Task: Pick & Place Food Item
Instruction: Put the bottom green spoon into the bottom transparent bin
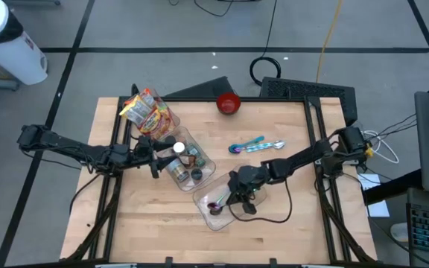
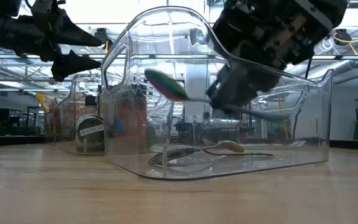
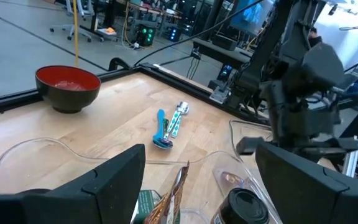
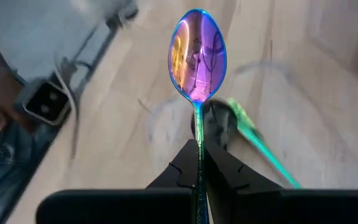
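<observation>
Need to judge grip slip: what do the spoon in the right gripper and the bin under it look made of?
Spoon: likely polished metal with iridescent coating; mirror reflections, purple-green sheen. Bin: clear glossy plastic, apparently rigid; the room shows through its walls. Right gripper is shut on the handle.

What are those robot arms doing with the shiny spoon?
The right gripper has its jaws shut on a rainbow-coloured spoon, holding it over a clear plastic bin that already has a spoon lying in it. The left gripper hangs open over another clear bin with jars. More spoons lie on the table.
</observation>
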